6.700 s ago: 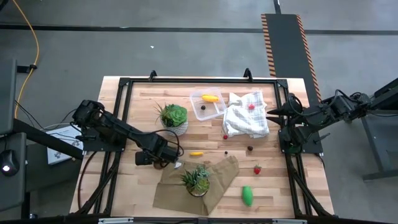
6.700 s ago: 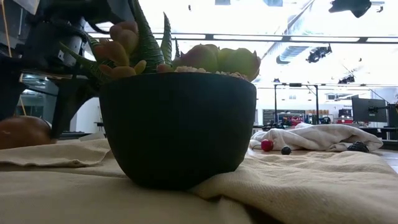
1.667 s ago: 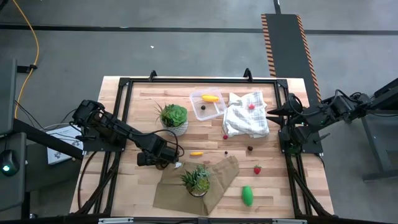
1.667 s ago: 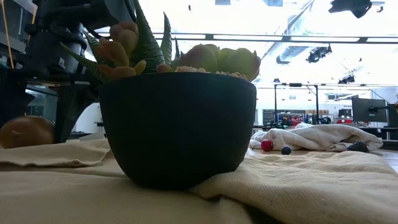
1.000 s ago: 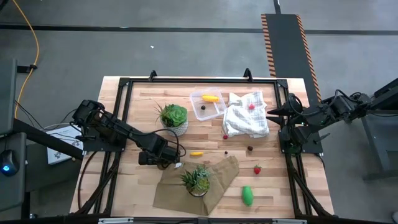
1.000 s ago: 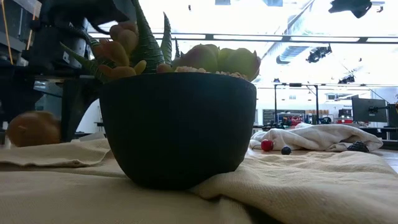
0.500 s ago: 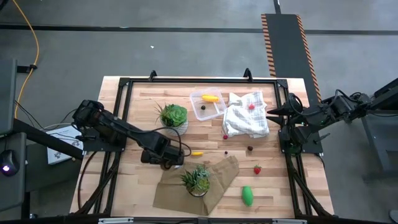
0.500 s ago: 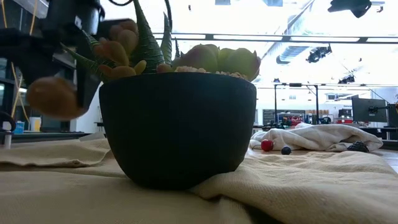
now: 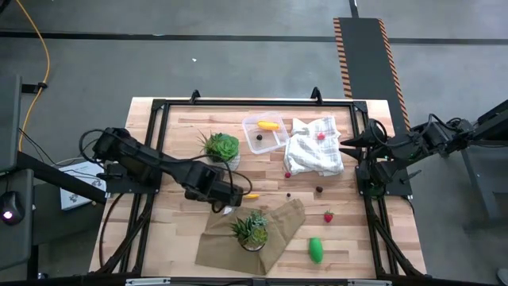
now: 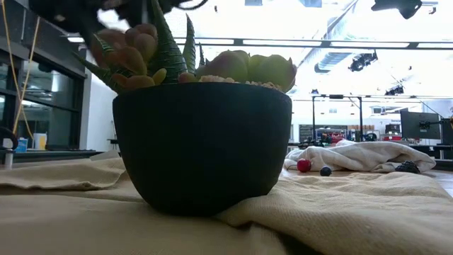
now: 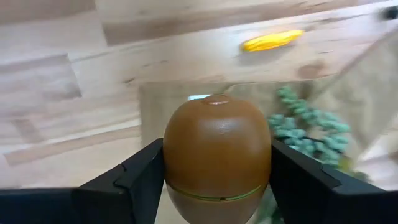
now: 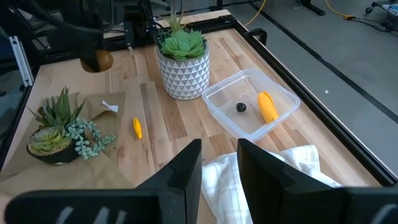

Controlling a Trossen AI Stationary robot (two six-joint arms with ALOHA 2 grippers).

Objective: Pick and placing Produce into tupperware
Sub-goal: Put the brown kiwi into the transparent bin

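My left gripper [image 9: 219, 196] is over the table's middle left, just beyond the tan cloth, shut on the brown ball [image 11: 216, 155], which also shows in the right wrist view [image 12: 97, 60]. The clear tupperware [image 9: 266, 133] stands at the far middle with a yellow piece [image 9: 268, 125] and a tiny dark one [image 12: 241, 107] inside. Another yellow piece [image 9: 251, 195] lies on the wood. Red berries [image 9: 328, 215] [image 9: 287, 175] [image 9: 321, 136], a green piece [image 9: 316, 249] and dark ones [image 9: 319, 189] lie to the right. My right gripper [image 12: 219, 163] waits at the right edge, its fingers a narrow gap apart. My left gripper pinches the brown ball between its two fingers [image 11: 140, 180], one on each side of the ball's widest part [image 11: 177, 165]. The ball is lifted clear of the table and of the tan cloth below it.
A green plant in a white patterned pot [image 9: 222, 151] stands left of the tupperware. A dark pot with succulents [image 9: 252, 230] sits on a tan cloth [image 9: 278, 230] near the front edge. A crumpled white cloth [image 9: 316, 151] lies right of the tupperware. A black frame [image 9: 159, 111] rims the table.
My left gripper has risen with the brown ball, lifting it off the tan cloth's left edge, and has moved toward the table's right. In the low view the ball climbs from the cloth toward the picture's top.
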